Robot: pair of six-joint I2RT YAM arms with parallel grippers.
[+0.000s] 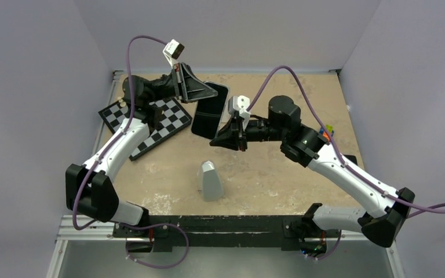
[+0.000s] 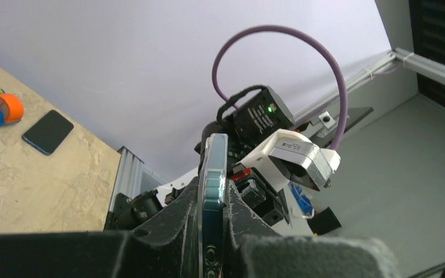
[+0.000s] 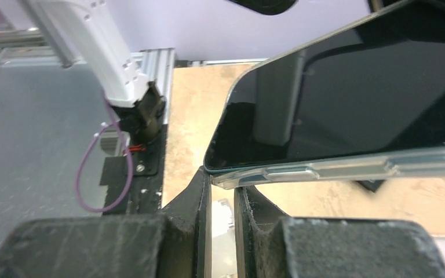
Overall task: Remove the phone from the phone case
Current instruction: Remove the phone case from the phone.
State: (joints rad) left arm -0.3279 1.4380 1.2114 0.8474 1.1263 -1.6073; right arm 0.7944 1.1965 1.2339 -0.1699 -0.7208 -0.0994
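The phone [image 1: 210,110], with a glossy black screen, is held tilted above the table inside the clear phone case. My left gripper [image 1: 200,92] is shut on its far end. In the left wrist view the cased phone [image 2: 213,185] stands edge-on between the black fingers [image 2: 174,214]. My right gripper [image 1: 216,141] is at the near corner. In the right wrist view the screen [image 3: 353,92] and the case's pale rim [image 3: 353,167] fill the upper right, and the case corner sits pinched at the tips of my nearly closed right gripper [image 3: 222,184].
A chessboard [image 1: 150,124] lies at the back left under the left arm. A grey tapered block [image 1: 211,180] stands near the front middle. A toy car [image 2: 0,107] and another black phone [image 2: 47,132] lie on the table's right side.
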